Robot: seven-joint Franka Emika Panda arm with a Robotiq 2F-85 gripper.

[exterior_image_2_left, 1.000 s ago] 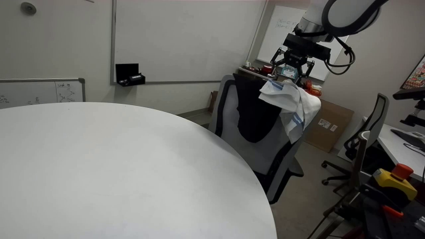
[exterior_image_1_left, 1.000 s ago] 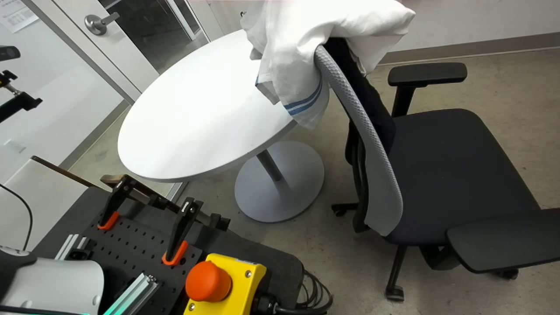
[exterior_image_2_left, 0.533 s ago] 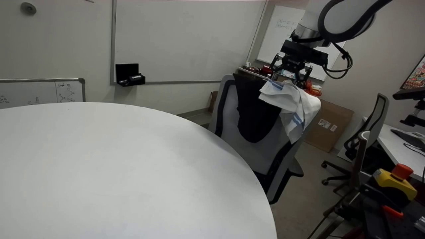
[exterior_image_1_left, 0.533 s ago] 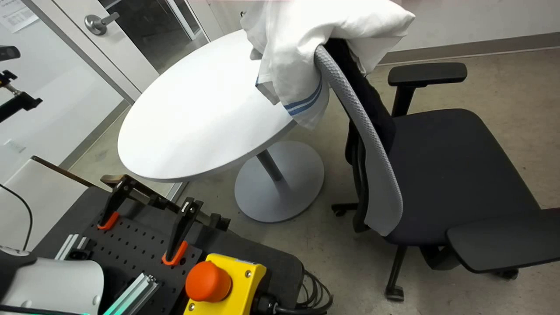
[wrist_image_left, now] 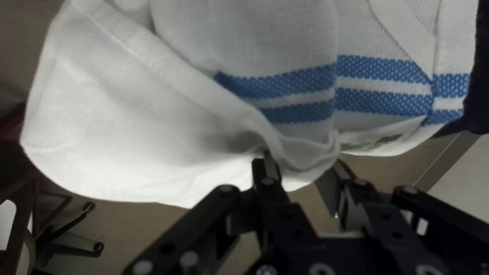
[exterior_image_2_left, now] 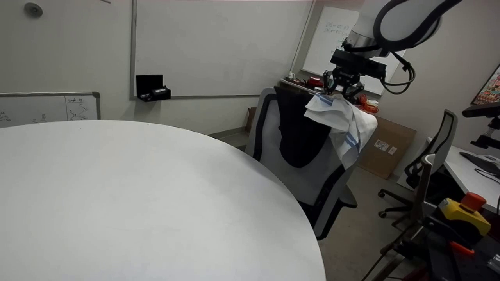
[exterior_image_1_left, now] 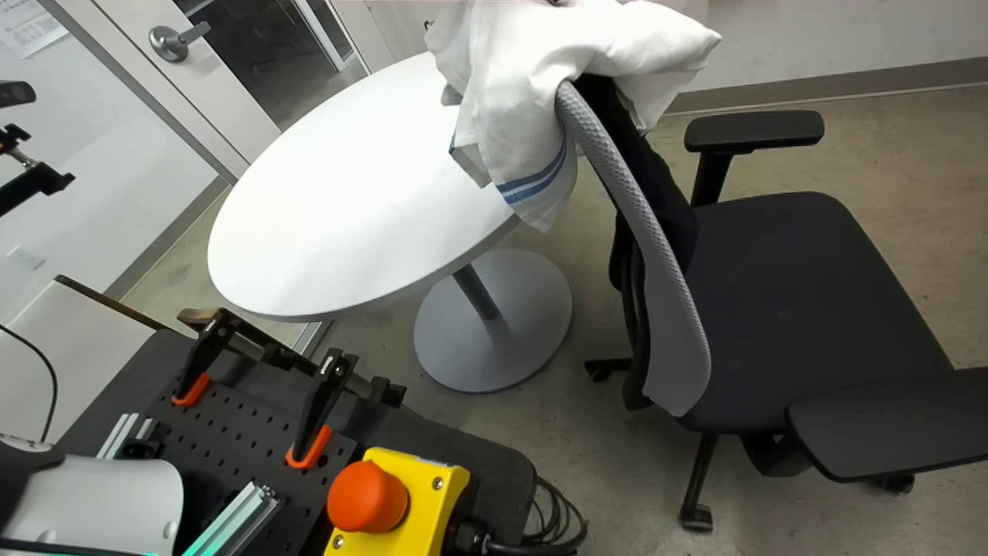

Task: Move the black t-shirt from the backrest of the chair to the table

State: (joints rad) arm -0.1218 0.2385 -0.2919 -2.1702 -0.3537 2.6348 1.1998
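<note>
The black t-shirt [exterior_image_2_left: 299, 132] hangs over the light-grey backrest [exterior_image_2_left: 300, 187] of the chair, facing the table [exterior_image_2_left: 156, 195]. In an exterior view, more of the t-shirt [exterior_image_1_left: 652, 174] drops on the seat side of the chair [exterior_image_1_left: 803, 309]. Just above the backrest my gripper [exterior_image_2_left: 339, 94] points down into the white cloth beside the t-shirt. In the wrist view, the gripper [wrist_image_left: 301, 164] has its fingers apart, with a fold of the white cloth between the tips. A dark strip of the t-shirt [wrist_image_left: 483, 76] shows at that view's right edge.
The white cloth [exterior_image_2_left: 345, 117] with blue stripes drapes over the backrest and partly overlaps the t-shirt. Black armrests [exterior_image_1_left: 752, 130] flank the seat. A yellow stop button box [exterior_image_1_left: 417, 494] and clamps [exterior_image_1_left: 324, 401] sit on a dark bench. Another chair [exterior_image_2_left: 433, 152] stands farther off.
My gripper has come down a little toward the backrest, and its fingers have drawn closer together around the white cloth. The cloth has shifted slightly; the black t-shirt looks unmoved.
</note>
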